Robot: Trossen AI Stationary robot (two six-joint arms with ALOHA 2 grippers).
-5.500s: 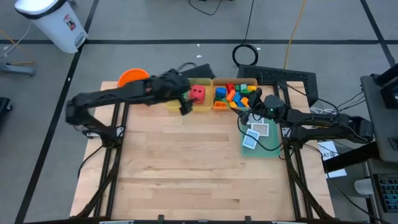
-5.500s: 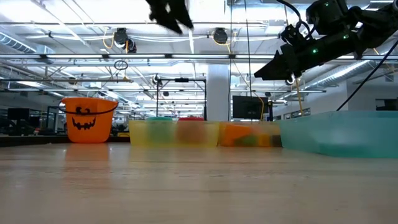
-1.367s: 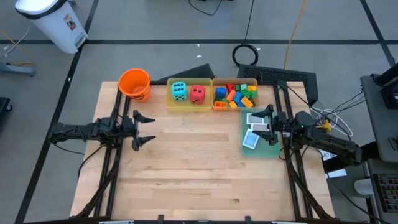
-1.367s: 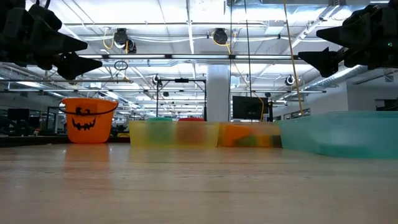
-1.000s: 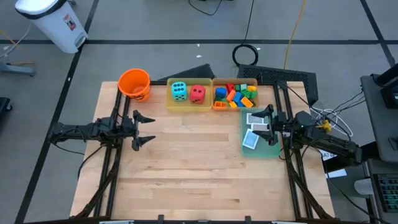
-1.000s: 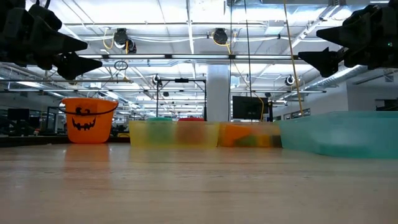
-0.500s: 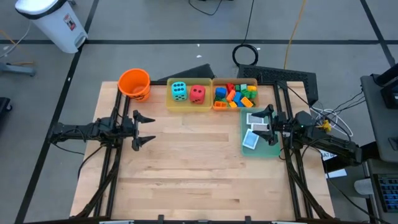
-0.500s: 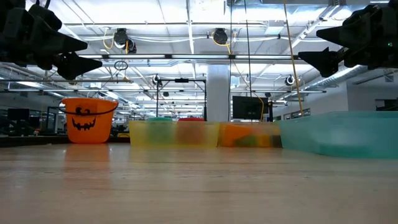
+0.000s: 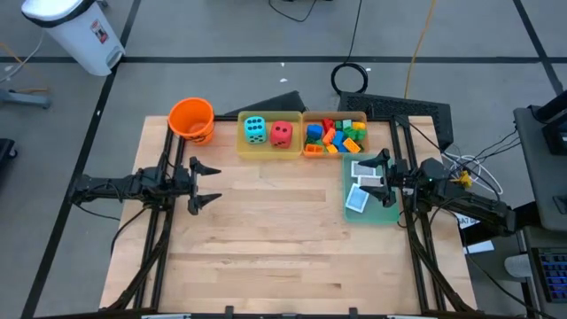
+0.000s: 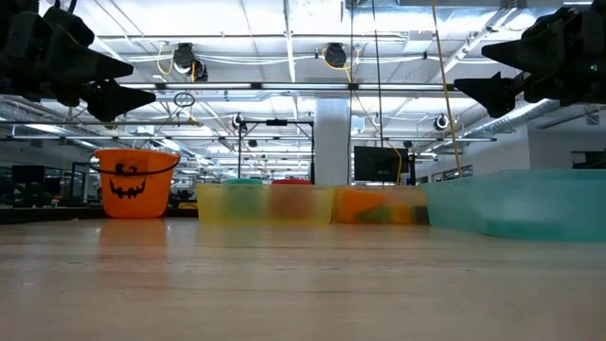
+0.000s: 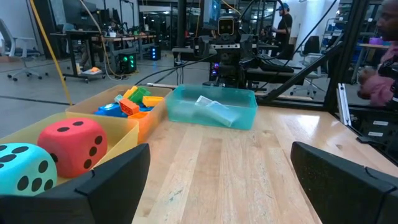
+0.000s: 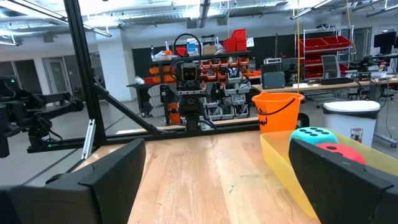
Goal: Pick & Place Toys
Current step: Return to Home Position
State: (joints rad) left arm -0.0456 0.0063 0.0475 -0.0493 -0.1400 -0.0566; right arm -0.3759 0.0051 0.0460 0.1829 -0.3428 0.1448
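**Both arms at the bench sides, toys in trays along the far edge**

The left claw [image 9: 209, 183] hangs over the left side of the bench [image 9: 283, 248], fingers spread wide and holding nothing, pointing toward the middle. The right claw [image 9: 373, 174] faces it from the right side, also spread wide and holding nothing, over the right part of the green tray [image 9: 379, 213]. In the low view both sit well above the wood.

Bare wood runs between the two claws and on to the near edge. Everything else stands along the far edge and the right edge. One bucket [image 9: 191, 118] stands at the far left corner, near the yellow tray [image 9: 268, 153]. The orange tray [image 9: 335, 154] touches the yellow one on its right. The green tray lies just in front of the orange one, against the right edge.

There are three trays. Two dice lie side by side in the yellow tray, the cyan die [image 9: 255, 129] to the left and the red die [image 9: 281, 133] to the right. The bricks [image 9: 335, 135] are heaped in the orange tray, too jumbled to count. Three cards [image 9: 357, 201] show in the green tray.
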